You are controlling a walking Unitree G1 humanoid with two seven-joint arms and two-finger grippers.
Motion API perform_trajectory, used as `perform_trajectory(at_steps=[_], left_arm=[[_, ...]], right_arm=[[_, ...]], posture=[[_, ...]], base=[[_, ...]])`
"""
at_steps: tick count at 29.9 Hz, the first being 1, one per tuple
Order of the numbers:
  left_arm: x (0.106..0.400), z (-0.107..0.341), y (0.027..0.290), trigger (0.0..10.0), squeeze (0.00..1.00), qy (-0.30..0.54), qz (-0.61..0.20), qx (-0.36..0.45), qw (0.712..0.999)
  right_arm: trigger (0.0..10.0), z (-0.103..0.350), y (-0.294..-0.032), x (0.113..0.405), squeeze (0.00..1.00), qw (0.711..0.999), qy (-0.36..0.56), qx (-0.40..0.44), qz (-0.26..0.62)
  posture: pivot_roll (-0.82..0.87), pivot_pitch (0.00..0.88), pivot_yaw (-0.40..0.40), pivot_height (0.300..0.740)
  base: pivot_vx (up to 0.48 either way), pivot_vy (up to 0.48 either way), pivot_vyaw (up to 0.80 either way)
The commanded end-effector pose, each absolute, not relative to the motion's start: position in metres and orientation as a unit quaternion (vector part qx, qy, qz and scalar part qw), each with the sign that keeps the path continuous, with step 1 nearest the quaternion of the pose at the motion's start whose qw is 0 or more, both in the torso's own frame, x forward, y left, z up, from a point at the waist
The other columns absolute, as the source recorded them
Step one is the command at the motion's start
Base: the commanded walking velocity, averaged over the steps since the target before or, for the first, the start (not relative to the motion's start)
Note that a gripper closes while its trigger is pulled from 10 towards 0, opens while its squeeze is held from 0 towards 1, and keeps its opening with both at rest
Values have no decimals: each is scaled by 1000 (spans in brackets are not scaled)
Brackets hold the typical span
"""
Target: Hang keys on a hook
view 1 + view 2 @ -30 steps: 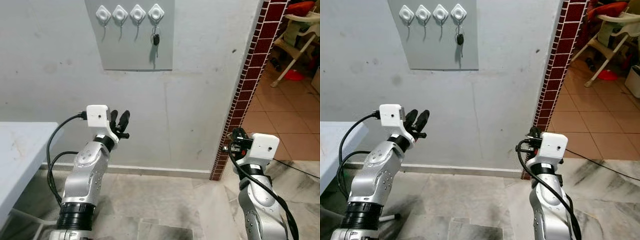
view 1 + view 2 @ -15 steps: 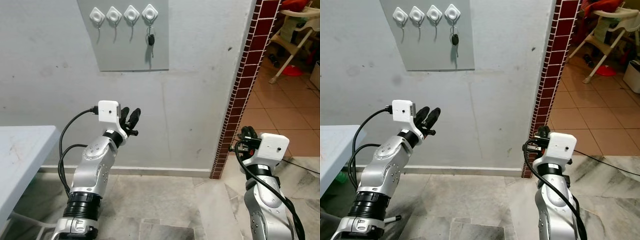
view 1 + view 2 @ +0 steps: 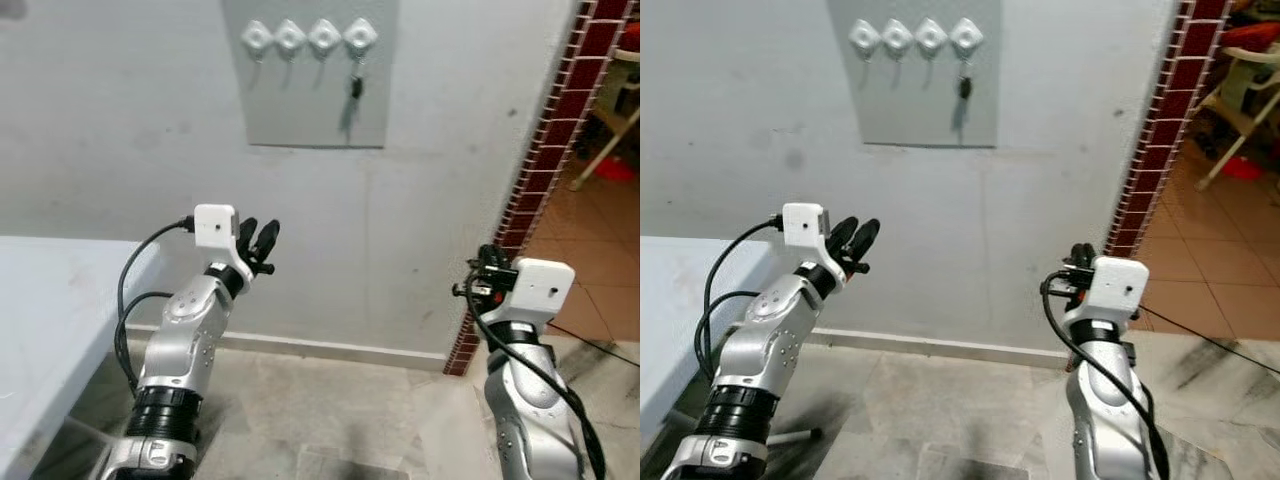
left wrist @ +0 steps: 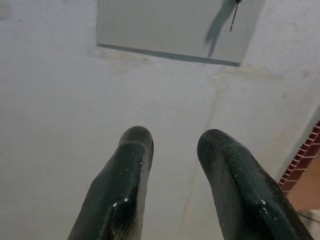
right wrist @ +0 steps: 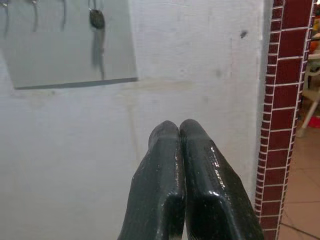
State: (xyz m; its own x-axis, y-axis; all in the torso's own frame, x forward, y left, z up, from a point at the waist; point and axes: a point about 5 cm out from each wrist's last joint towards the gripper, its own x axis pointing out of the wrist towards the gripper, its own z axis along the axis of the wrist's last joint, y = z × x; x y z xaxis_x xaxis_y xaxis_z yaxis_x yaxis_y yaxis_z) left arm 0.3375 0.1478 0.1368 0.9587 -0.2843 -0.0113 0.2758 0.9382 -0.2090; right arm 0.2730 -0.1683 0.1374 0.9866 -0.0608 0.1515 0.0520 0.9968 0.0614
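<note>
Keys [image 3: 355, 86] on rightmost hook [image 3: 360, 38]; left fingers [image 4: 130, 170] parted and empty, right fingers [image 5: 170, 165] pressed together, empty.

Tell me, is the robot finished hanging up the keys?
It looks done: the keys hang from the rightmost hook on the grey board. Nothing is in hand: the left tool is open and empty, the right tool shut on nothing. Nothing seems left.
</note>
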Motion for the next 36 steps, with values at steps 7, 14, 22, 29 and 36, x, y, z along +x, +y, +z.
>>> perform_trajectory(at_steps=[7,14,22,29,36], left_arm=[[337,141,143,10000,0,13,-148,-100,984],[336,140,142,10000,0,14,-148,-101,984],[337,139,140,10000,0,11,-126,-80,989],[335,140,137,10000,0,9,-139,-82,987],[334,142,138,10000,0,-2,-143,-76,987]], right_arm=[[10000,137,-171,272,0,996,-75,25,-30],[10000,137,-170,272,0,997,-74,25,-28],[10000,137,-169,271,0,997,-73,26,-25],[10000,137,-169,271,0,997,-73,28,-23],[10000,137,-169,271,0,997,-73,25,-21]], posture=[[46,0,57,740],[41,0,56,740],[38,0,55,740],[36,0,52,740],[37,0,46,740]], base=[[0,439,0],[0,393,0],[0,0,0],[0,0,0],[258,0,0]])
